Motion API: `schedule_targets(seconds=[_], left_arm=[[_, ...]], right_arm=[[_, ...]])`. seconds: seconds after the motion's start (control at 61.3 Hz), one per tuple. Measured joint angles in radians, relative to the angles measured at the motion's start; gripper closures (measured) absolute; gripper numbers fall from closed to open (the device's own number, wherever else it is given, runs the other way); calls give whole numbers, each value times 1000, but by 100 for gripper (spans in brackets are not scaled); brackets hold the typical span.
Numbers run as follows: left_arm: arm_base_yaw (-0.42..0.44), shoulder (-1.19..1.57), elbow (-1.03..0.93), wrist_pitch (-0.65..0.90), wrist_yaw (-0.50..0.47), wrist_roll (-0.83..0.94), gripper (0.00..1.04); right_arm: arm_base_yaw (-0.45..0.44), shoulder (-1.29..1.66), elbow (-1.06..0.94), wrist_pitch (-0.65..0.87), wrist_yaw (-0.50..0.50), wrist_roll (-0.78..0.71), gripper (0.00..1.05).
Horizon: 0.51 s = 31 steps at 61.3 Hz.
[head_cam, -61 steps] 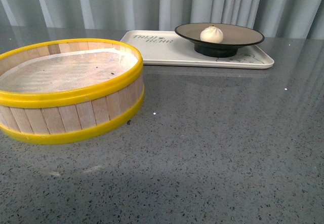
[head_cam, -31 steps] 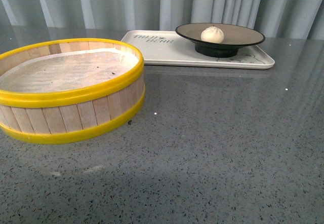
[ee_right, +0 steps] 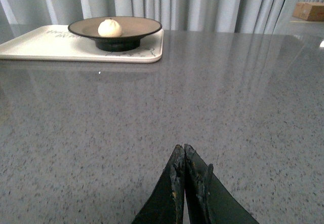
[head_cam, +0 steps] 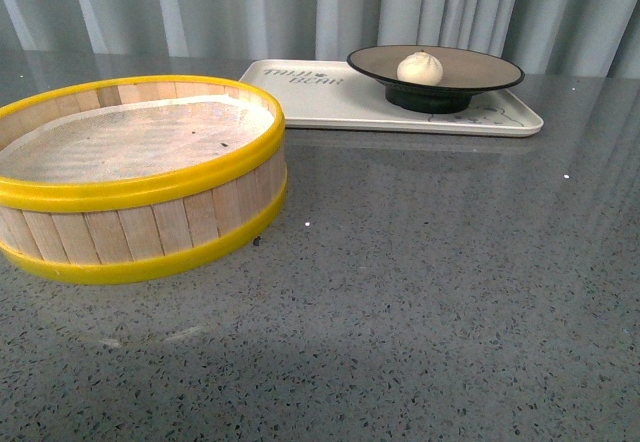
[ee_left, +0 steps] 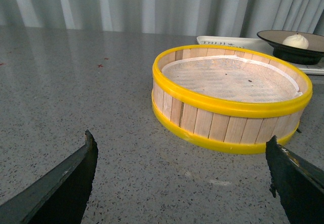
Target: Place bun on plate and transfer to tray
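The white pleated bun (head_cam: 419, 67) rests in the middle of the beige plate (head_cam: 475, 69) with its black rim, and the plate stands on the right half of the cream tray (head_cam: 310, 99) at the back of the table. The same bun (ee_right: 110, 27), plate (ee_right: 136, 27) and tray (ee_right: 35, 44) show far off in the right wrist view. My right gripper (ee_right: 183, 148) is shut on nothing, low over bare tabletop. My left gripper (ee_left: 181, 142) is open and holds nothing, well short of the steamer basket. Neither arm shows in the front view.
A yellow-rimmed wooden steamer basket (head_cam: 135, 177) with a white liner sits at the front left; the same basket (ee_left: 230, 95) lies ahead of my left gripper. A grey speckled table (head_cam: 450, 292) runs to a curtain behind. A cardboard box (ee_right: 310, 10) stands far right.
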<state>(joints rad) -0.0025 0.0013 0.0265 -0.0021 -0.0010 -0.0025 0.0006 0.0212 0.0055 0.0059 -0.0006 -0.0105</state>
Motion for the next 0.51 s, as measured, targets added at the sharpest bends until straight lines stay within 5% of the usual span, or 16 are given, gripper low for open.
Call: schedule_targets(seconds=[0.277,0.505], left_arm=[[0,0,0,0,1,0,7],[0,0,0,0,1,0,7]], right_arm=[[0,-17,0,-5,0,-1,102],[0,-17,0,-5,0,0,62]])
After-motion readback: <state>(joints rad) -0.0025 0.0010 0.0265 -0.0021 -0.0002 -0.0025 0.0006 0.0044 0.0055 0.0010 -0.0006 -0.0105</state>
